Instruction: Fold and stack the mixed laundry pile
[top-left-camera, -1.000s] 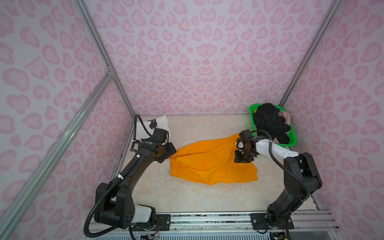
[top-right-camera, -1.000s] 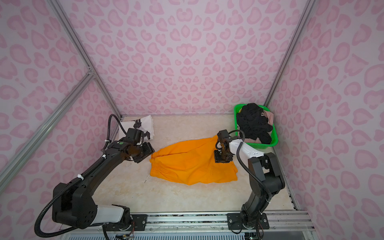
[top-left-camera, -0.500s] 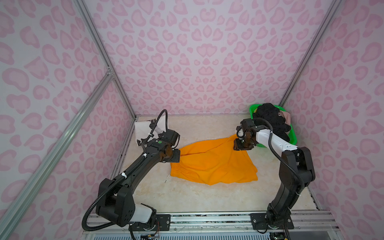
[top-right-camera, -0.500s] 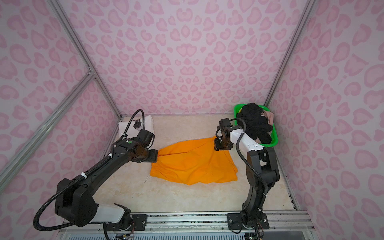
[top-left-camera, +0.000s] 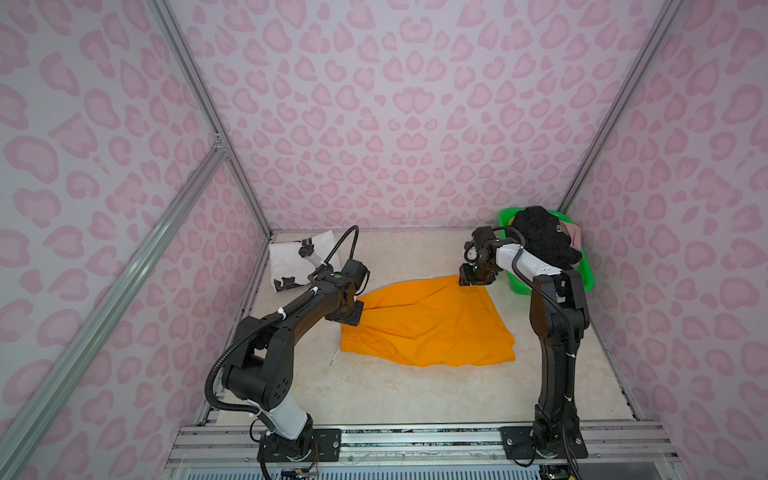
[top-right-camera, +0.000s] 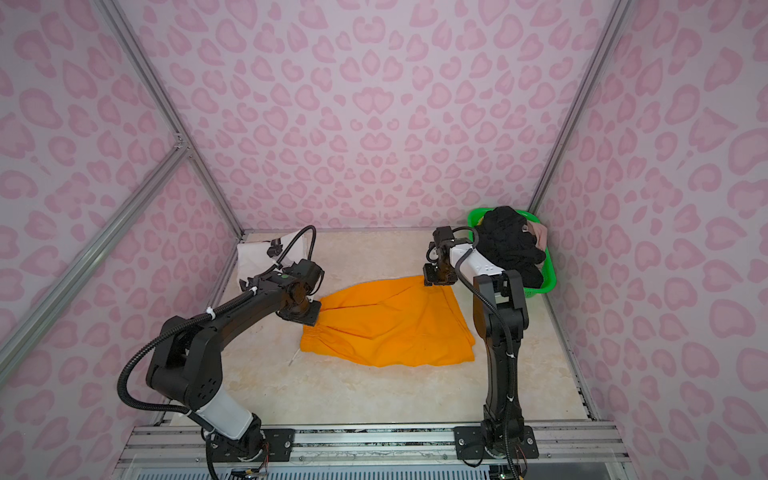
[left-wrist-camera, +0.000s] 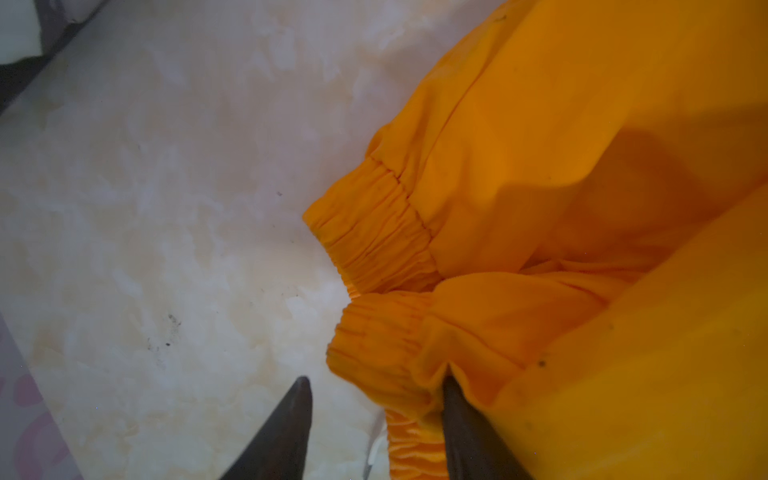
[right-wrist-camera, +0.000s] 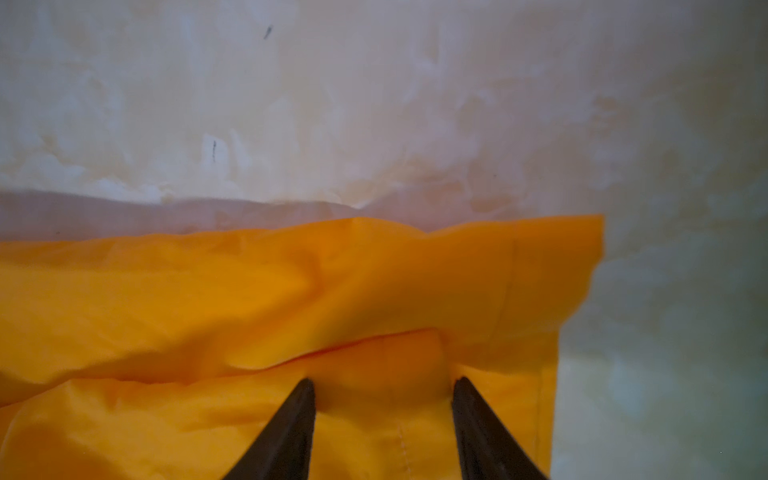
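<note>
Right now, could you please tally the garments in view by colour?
Orange: 1, bright orange drawstring shorts
White: 1, white T-shirt with black print
Black: 1, black knit piece in the green plastic mesh basket
Beige-pink: 1, beige-pink piece in that basket
Total: 4

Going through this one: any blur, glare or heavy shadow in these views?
In both top views: sharp, evenly lit, no glare; orange shorts crisp. Left wrist: waistband sharp, a dark shadow falls across the fabric, closest fabric blurred. Right wrist: softer overall, table hazy with a greenish cast on one side.
</note>
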